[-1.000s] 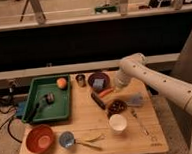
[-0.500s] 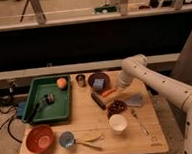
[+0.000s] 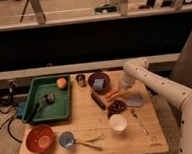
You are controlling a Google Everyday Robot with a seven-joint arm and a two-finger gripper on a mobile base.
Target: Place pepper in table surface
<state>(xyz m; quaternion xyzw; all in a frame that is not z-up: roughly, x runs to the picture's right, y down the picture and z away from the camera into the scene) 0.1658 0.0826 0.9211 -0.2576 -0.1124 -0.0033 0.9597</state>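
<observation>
On the near edge of the worktop (image 3: 90, 152), an orange bowl (image 3: 39, 138) sits at 7 o'clock, a small blue cup (image 3: 67, 139) beside it, and a white cup (image 3: 117, 123) near centre. Farther in, a bunch of dark reddish grapes (image 3: 116, 107) lies just beyond the white cup. The pepper (image 3: 111, 95) rests between this bunch and a purple bowl (image 3: 98, 82); contact with the worktop is judged likely. The claw (image 3: 121, 88) sits at 3 o'clock of the pepper, just beside it; its opening cannot be determined. At 10 o'clock, the green tray (image 3: 39, 112) holds an orange fruit (image 3: 62, 82). Compared with the earlier frames, the arm has drawn slightly rightward, suggesting that release is complete or imminent.
</observation>
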